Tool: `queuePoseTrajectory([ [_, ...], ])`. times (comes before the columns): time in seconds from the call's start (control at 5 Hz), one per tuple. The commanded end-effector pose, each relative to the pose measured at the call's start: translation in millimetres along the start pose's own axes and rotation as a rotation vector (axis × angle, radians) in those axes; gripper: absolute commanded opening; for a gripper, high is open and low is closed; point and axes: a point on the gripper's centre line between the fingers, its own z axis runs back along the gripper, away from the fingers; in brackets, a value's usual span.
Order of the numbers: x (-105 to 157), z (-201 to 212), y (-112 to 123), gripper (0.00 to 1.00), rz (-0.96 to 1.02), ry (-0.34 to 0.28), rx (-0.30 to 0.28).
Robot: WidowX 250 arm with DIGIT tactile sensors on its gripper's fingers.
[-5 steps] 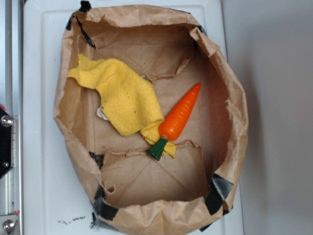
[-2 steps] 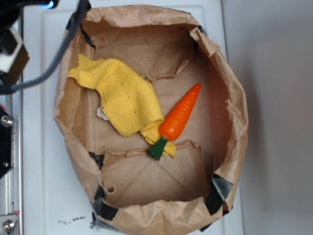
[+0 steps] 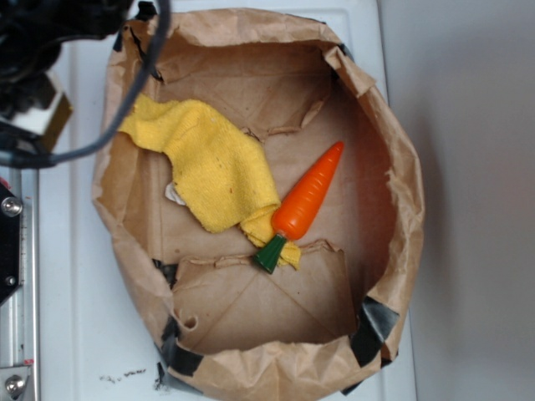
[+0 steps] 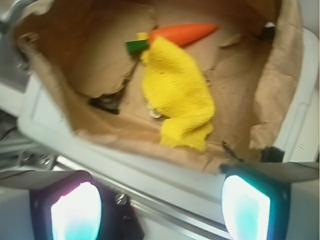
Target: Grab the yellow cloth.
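Lying crumpled inside the torn paper bag (image 3: 393, 167) on the white surface (image 3: 71, 251) — the yellow cloth (image 3: 213, 163), one end tucked under the orange carrot (image 3: 308, 200). Hovering outside the bag's rim, fingers (image 4: 245, 207) spread apart, holding nothing — well apart from the cloth.

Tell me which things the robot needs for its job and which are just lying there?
Needed:
yellow cloth, the thing to grab
gripper, open and not yet at the cloth

Just lying about:
orange toy carrot, resting on the cloth's corner
brown paper bag holding both
white tray underneath
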Motion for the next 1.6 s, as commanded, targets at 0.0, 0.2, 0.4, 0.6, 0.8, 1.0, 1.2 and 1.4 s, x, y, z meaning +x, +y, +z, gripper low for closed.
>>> queuePoseTrajectory([
  [0.0, 54.2, 3.2, 0.2, 1.00, -0.015, -0.088, 0.041],
  [0.2, 66.8, -18.8, 5.3, 1.00, -0.085, -0.108, 0.002],
  [0.4, 79.3, -43.2, 17.3, 1.00, -0.076, -0.100, -0.018],
  [0.6, 74.7, -59.0, 12.2, 1.00, -0.102, -0.111, -0.017],
  [0.8, 64.3, -71.2, 10.7, 1.00, -0.119, -0.101, 0.006],
  [1.0, 48.5, -87.8, 8.3, 1.00, -0.156, -0.109, -0.012],
  [1.2, 45.8, -95.4, 2.5, 1.00, -0.143, -0.096, -0.072],
  [1.4, 51.6, -92.1, -3.5, 0.99, -0.110, -0.071, -0.076],
])
